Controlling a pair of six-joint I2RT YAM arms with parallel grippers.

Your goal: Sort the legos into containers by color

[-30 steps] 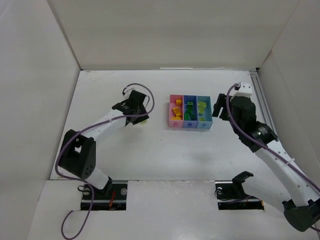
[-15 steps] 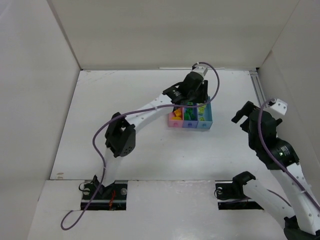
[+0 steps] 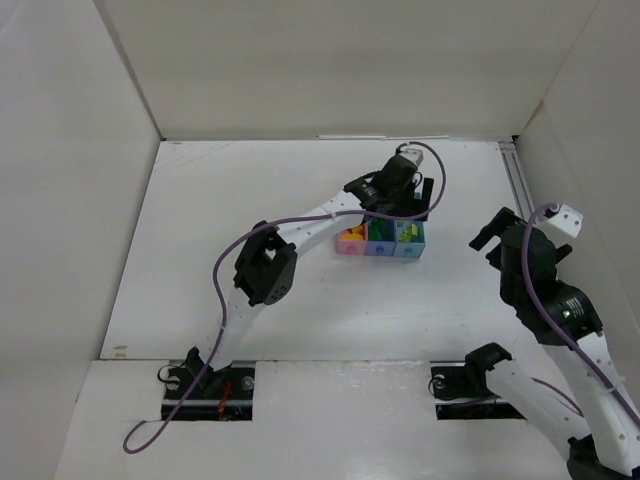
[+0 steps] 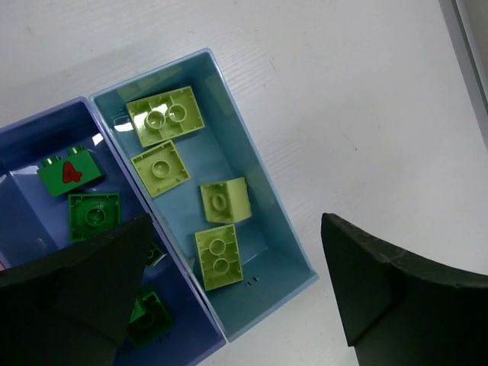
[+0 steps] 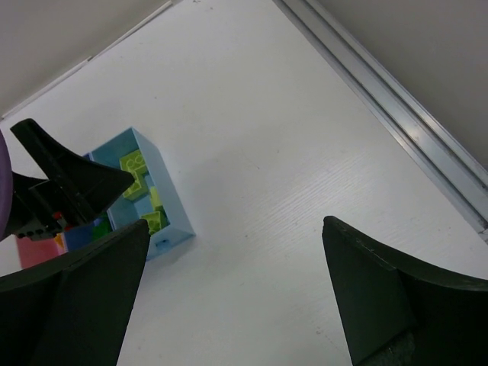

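The containers stand in a row mid-table: pink (image 3: 349,245), medium blue (image 3: 379,247), light blue (image 3: 409,245). My left gripper (image 3: 402,198) hangs open just above them, and its arm hides their far halves from the top camera. In the left wrist view the left gripper (image 4: 235,223) spans the light blue bin (image 4: 271,191), which holds several lime legos (image 4: 218,259). Dark green legos (image 4: 94,215) lie in the medium blue bin (image 4: 30,221). Orange legos (image 3: 352,236) show in the pink bin. My right gripper (image 3: 507,233) is open and empty, well to the right of the bins, over bare table (image 5: 235,223).
A metal rail (image 5: 396,130) runs along the table's right edge, close to the right arm. White walls close in the table on three sides. The left arm's purple cable (image 3: 300,218) arches over the middle of the table.
My left arm swung from the table's left side to over the bins, and its gripper went from shut to open. The right arm drew back from beside the light blue bin.
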